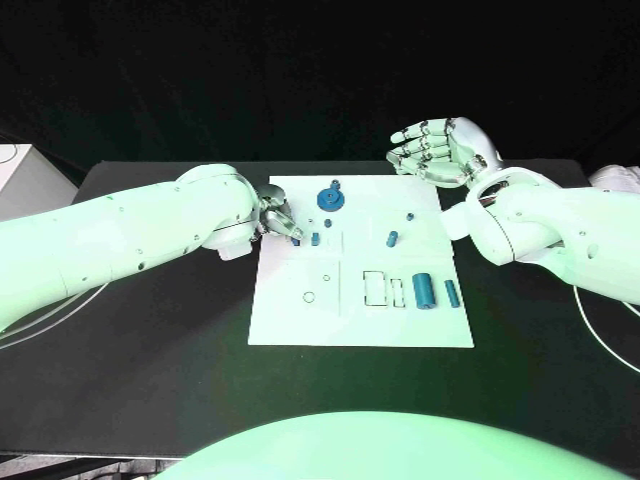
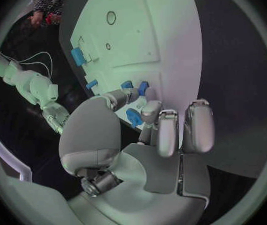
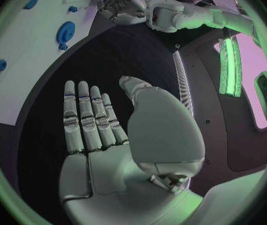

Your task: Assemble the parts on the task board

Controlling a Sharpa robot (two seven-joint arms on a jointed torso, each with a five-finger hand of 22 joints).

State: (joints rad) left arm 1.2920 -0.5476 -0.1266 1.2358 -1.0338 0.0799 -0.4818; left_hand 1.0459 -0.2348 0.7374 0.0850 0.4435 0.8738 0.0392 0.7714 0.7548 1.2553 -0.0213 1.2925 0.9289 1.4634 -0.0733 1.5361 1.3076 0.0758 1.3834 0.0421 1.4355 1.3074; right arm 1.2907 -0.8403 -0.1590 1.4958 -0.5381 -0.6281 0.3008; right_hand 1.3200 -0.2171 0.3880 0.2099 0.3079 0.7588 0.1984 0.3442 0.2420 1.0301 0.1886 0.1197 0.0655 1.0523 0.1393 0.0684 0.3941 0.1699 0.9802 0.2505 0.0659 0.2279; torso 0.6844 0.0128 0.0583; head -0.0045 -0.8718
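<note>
The task board (image 1: 361, 320) is lying flat in the middle of the black worktop (image 1: 147, 380), and it serves as the landmark here. The left hand (image 1: 278, 224) is hovering at the board's left edge, toward its far end, with its fingers curled inward. A small blue peg (image 1: 316, 239) is sitting on the board just beside those fingertips; in the left wrist view the fingertips (image 2: 151, 110) are crowding close around small blue parts (image 2: 133, 116), but I cannot tell whether the hand is actually pinching one of them or only touching it.

The right hand (image 1: 436, 150) is hanging above the worktop just beyond the board's far right corner, well apart from every part. Its fingers are lying straight and side by side with the thumb held off, and it is holding nothing; the right wrist view is showing the bare palm (image 3: 118, 155).

On the board, a round blue gear (image 1: 329, 200) is sitting near the far edge, roughly at the middle. A small blue pin (image 1: 394, 239) is lying to the right of the board's centre. Near the board's right edge, toward its near end, a larger blue cylinder (image 1: 424, 290) and a slimmer blue rod (image 1: 451, 293) are lying side by side, close but apart, beside two outlined rectangular recesses (image 1: 384, 290).
</note>
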